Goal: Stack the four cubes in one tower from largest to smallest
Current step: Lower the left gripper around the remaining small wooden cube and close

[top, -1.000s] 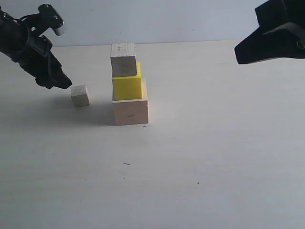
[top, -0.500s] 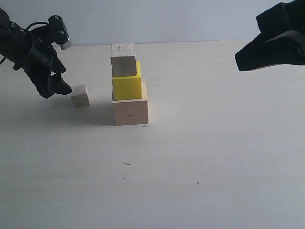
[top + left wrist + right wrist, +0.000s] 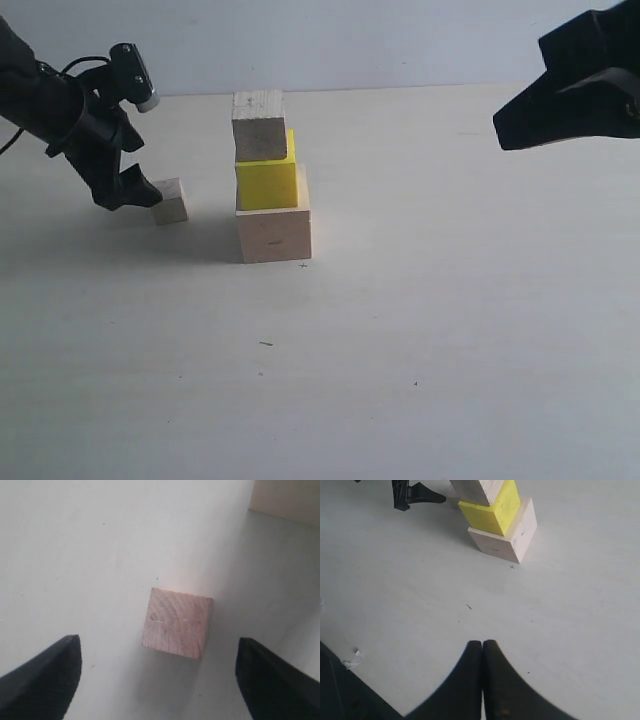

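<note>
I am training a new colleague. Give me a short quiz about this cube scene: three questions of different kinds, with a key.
1. True or false: the tower already holds all four cubes.
2. Which one is shut? A) left end effector B) right end effector
3. Fill in: the cube resting directly on the large cube is ___ in colour.

Key: 1 false, a small cube lies on the table beside it; 2 B; 3 yellow.
</note>
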Controlling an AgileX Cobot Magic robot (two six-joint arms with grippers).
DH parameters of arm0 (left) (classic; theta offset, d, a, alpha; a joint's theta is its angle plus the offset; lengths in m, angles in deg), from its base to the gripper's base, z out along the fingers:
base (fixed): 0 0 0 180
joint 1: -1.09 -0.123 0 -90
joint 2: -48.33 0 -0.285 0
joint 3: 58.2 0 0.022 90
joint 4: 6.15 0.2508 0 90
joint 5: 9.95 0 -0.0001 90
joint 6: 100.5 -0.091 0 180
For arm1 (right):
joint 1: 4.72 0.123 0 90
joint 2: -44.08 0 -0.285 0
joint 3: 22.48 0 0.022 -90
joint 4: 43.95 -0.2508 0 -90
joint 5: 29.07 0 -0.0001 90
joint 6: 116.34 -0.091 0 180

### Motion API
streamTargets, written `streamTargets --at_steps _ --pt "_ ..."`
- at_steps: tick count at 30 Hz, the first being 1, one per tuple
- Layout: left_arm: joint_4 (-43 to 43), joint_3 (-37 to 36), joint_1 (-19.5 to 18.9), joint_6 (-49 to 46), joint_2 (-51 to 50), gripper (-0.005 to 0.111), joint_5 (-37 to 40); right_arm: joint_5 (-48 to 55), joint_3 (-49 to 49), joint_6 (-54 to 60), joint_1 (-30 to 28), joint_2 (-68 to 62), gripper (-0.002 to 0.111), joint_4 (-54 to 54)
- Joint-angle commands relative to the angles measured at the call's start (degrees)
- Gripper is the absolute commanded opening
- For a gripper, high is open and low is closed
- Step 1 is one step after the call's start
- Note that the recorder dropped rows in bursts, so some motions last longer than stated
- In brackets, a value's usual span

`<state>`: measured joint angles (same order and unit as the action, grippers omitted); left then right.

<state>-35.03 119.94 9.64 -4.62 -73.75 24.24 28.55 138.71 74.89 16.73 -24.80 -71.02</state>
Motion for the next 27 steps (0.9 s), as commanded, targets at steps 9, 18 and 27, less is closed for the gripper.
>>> streamTargets --at_steps 9,18,27 --pt "-3.29 -0.09 0.12 -2.37 -2.90 0.081 -0.64 -0.29 -0.14 0.74 -0.19 0.45 0.000 -0.33" --pt "-6.16 -0.09 0.12 -7.40 -4.70 0.081 -0.75 -0.74 -0.14 0.74 -0.19 0.45 0.000 -0.33" --pt "-7.85 -0.09 0.23 -12.97 -5.81 0.069 -0.85 -0.76 -0.14 0.74 -0.19 0.45 0.000 0.06"
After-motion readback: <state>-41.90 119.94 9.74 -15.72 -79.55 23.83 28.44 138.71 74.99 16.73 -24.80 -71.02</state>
